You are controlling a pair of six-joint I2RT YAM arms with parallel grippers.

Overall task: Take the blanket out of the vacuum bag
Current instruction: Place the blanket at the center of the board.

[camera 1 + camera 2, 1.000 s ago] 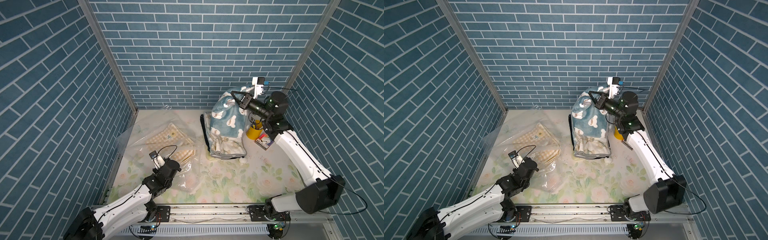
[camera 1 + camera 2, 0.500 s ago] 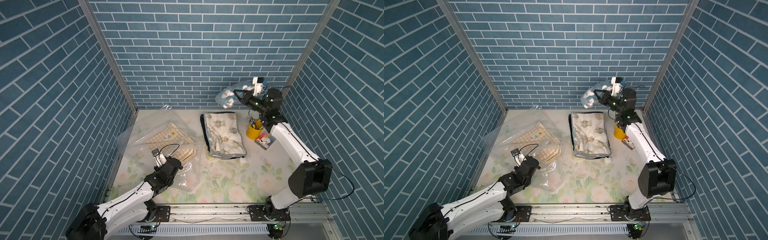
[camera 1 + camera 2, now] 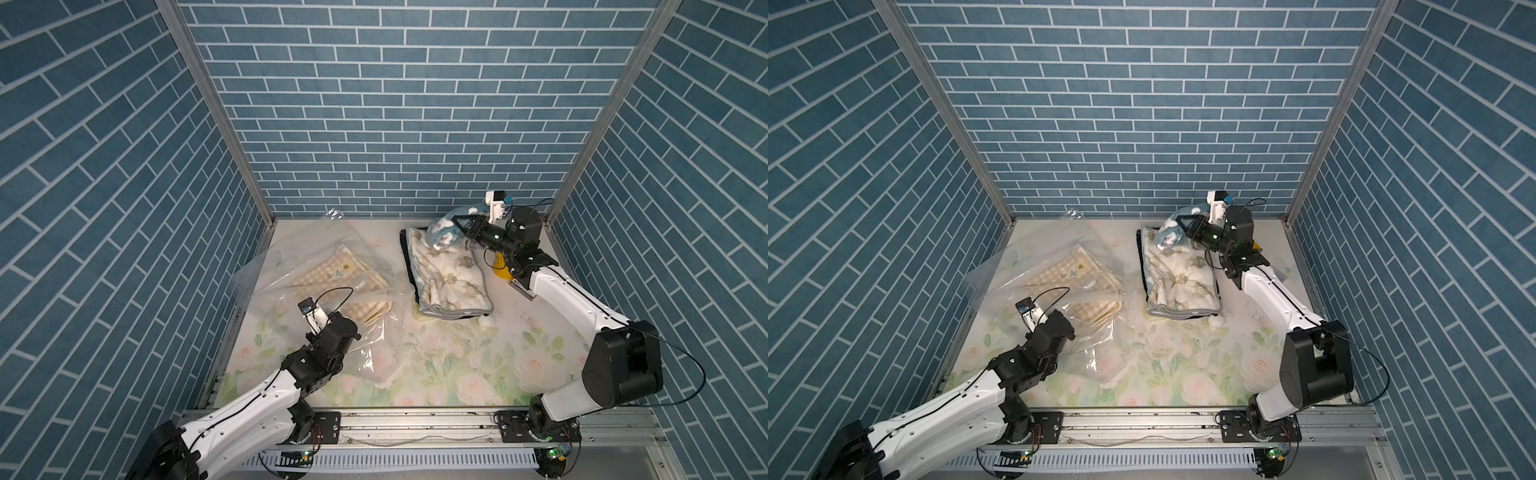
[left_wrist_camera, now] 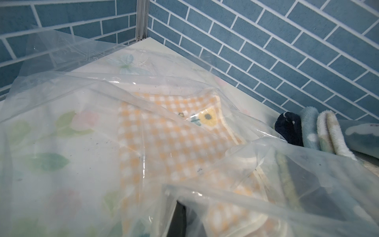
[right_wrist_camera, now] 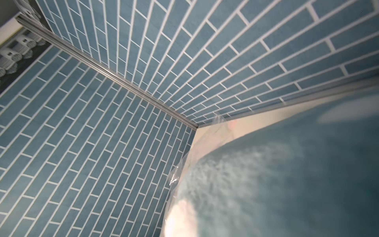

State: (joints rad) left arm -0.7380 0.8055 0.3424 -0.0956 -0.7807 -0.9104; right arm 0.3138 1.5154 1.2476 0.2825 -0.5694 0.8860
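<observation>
The vacuum bag (image 3: 291, 266), clear crinkled film, lay slack on the left half of the floral worktop (image 3: 457, 365), with a folded yellow checked blanket (image 3: 345, 270) inside. Left tool (image 3: 356, 333) pressed together, pinching the film's near edge. Right tool (image 3: 462, 224) clamped a bunched, fluffy teal fleece blanket (image 3: 441, 235) above the folded pile (image 3: 449, 282).

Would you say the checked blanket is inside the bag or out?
Inside: the bag lies over the whole checked blanket.
</observation>
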